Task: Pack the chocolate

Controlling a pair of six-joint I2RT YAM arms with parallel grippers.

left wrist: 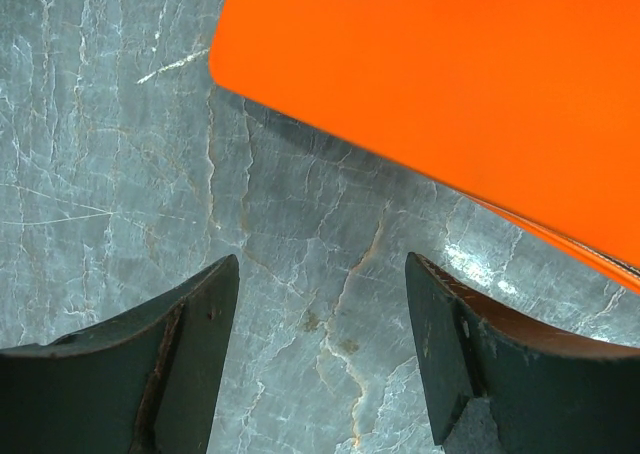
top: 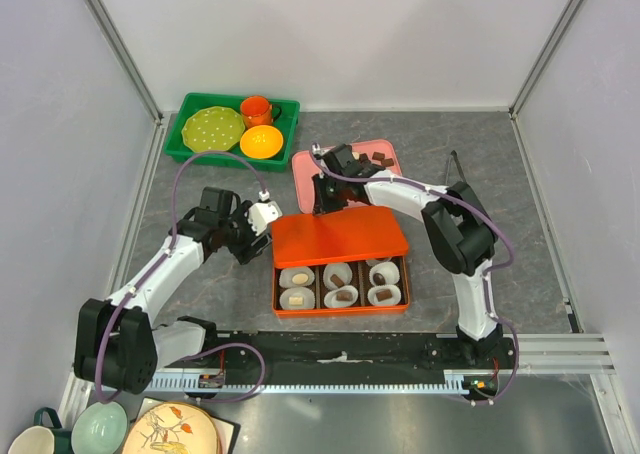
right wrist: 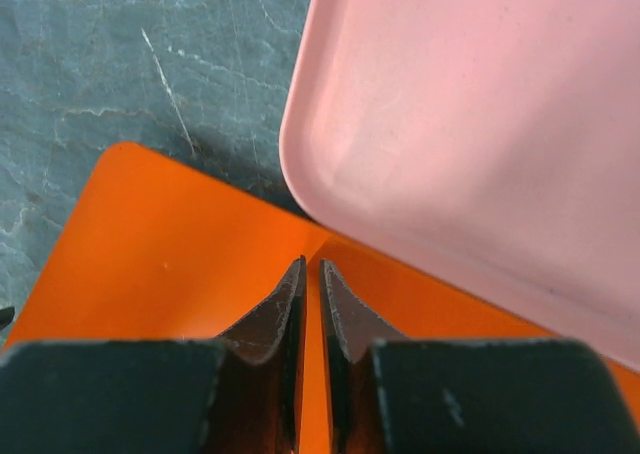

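Lid (top: 340,236), smooth orange, round-cornered, beneath shut right gripper (right wrist: 310,269); left gripper (left wrist: 320,269) gapes empty

White arms (top: 160,271) with black joints, looping purple cables (top: 178,189); tool fingers (left wrist: 190,364) seem dark green-black.
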